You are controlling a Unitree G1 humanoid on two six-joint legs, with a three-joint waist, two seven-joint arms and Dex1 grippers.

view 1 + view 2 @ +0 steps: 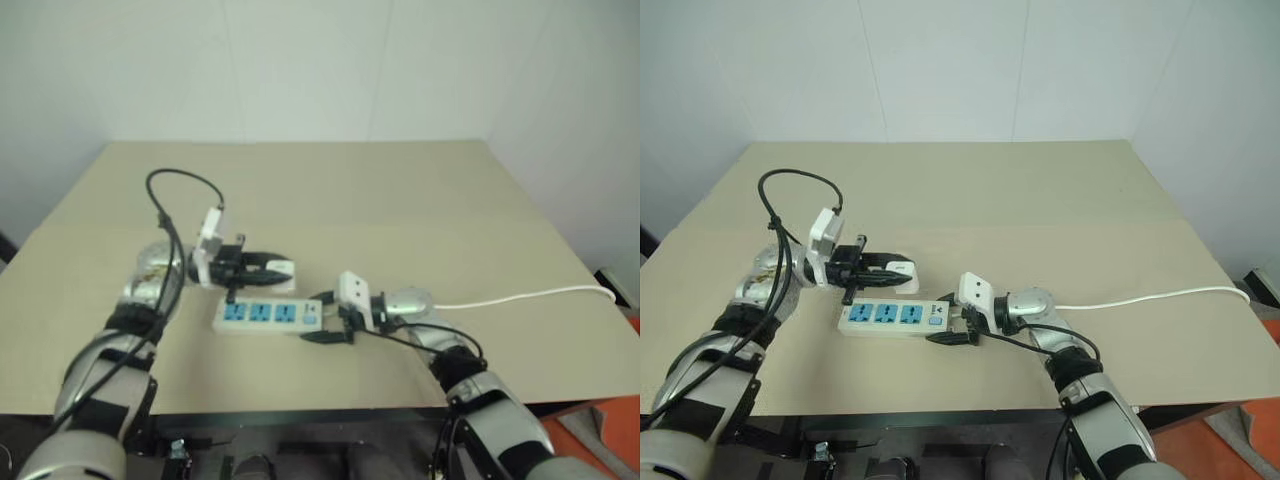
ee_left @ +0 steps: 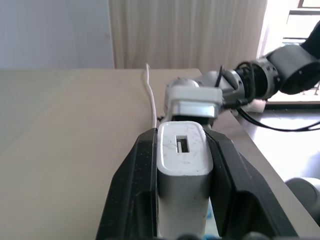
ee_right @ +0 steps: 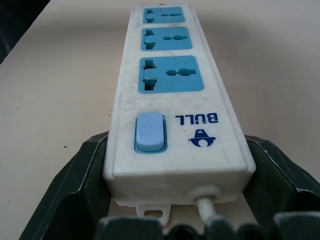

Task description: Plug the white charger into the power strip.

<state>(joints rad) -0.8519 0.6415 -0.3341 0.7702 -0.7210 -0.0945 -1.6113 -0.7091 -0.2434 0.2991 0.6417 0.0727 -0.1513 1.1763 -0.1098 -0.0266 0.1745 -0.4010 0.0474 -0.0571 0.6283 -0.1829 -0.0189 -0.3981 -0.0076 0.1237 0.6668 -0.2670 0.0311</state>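
The white charger is a small rounded block clamped between the black fingers of my left gripper, which is shut on it. It hangs level just behind the power strip and a little above the table, pointing toward my right arm. The power strip is a long white bar with three blue sockets and a blue switch. It lies flat near the table's front edge. My right gripper grips the strip's cord end, one finger against each long side.
The strip's thin white cord runs right across the tan table to its right edge. The table's front edge lies just in front of both grippers. A pale wall stands behind the table.
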